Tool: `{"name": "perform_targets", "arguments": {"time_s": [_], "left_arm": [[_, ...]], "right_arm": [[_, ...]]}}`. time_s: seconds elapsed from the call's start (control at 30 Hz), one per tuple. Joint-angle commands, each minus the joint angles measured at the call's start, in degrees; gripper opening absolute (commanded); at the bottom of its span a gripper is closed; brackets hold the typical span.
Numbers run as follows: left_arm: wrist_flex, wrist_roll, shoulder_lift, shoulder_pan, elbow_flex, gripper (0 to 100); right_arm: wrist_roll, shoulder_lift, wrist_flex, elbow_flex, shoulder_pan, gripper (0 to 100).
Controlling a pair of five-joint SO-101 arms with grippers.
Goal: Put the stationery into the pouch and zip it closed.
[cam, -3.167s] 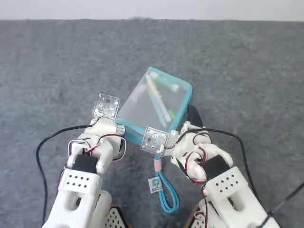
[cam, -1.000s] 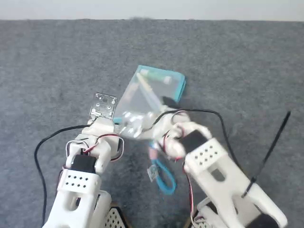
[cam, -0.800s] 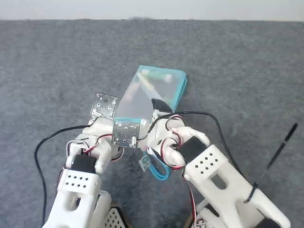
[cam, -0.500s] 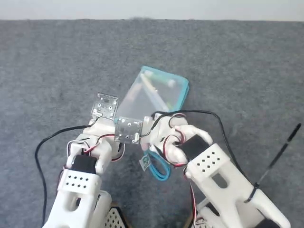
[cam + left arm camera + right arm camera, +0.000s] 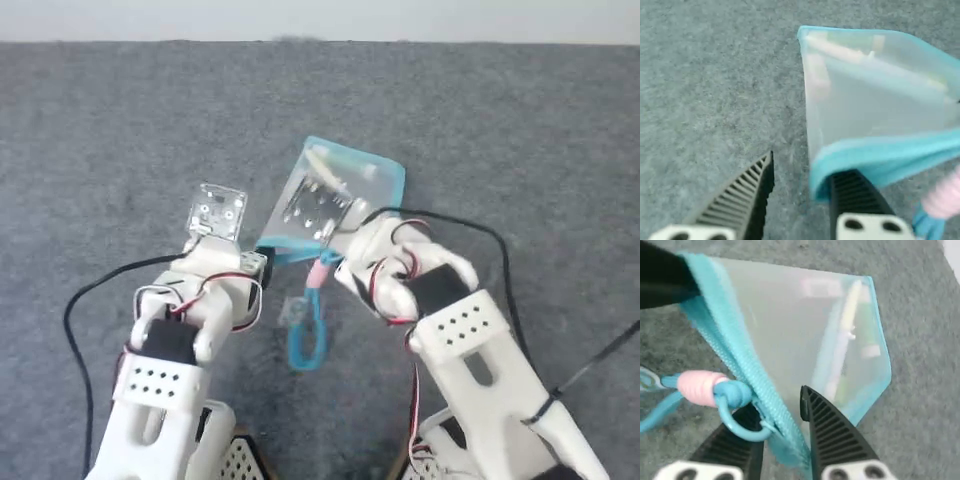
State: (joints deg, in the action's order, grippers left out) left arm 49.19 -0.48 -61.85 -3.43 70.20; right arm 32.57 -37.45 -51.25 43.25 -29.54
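Note:
The clear pouch [image 5: 335, 195] with turquoise edging lies mid-table, tilted, with pens [image 5: 325, 170] inside it. In the right wrist view my right gripper [image 5: 780, 410] is shut on the pouch's zip edge [image 5: 755, 385], right by the zip pull ring [image 5: 740, 426] and its pink bead [image 5: 700, 384]. The pens [image 5: 845, 340] show through the clear wall. In the high view that gripper [image 5: 338, 258] sits at the pouch's near edge. My left gripper [image 5: 805, 167] is open at the pouch's near left corner [image 5: 825, 170], which rests against one finger [image 5: 852, 192].
The turquoise wrist strap [image 5: 305, 335] trails from the pink bead [image 5: 322, 270] toward the arms' bases. Grey carpet [image 5: 520, 130] covers the table, with free room on all sides of the pouch. A black cable [image 5: 85, 310] loops beside the left arm.
My right gripper closed on the pouch's near edge and rose. The pouch was lifted at its near edge and turned. The strap swung to lie between the arms. The left arm shifted slightly.

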Motion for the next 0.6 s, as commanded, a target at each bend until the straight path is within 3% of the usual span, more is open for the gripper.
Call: {"name": "perform_targets", "arguments": {"time_s": [0.0,0.13,0.3,0.57], "left_arm": [[8.53,-1.49,-4.57,1.85,-6.99,17],[13.45,-6.15,-13.89,1.76,-7.6,18],[19.08,-8.7,-23.74,-4.48,-7.43,21],[18.29,-9.14,-23.56,-8.35,-6.29,24]], "right_arm": [[-5.63,2.86,-1.89,-7.65,3.3,0.6],[-7.38,8.13,-5.14,-13.45,2.95,0.6],[-10.29,10.77,-7.52,-17.41,2.86,0.6],[-10.55,9.71,-11.74,-17.76,-4.09,0.6]]}}
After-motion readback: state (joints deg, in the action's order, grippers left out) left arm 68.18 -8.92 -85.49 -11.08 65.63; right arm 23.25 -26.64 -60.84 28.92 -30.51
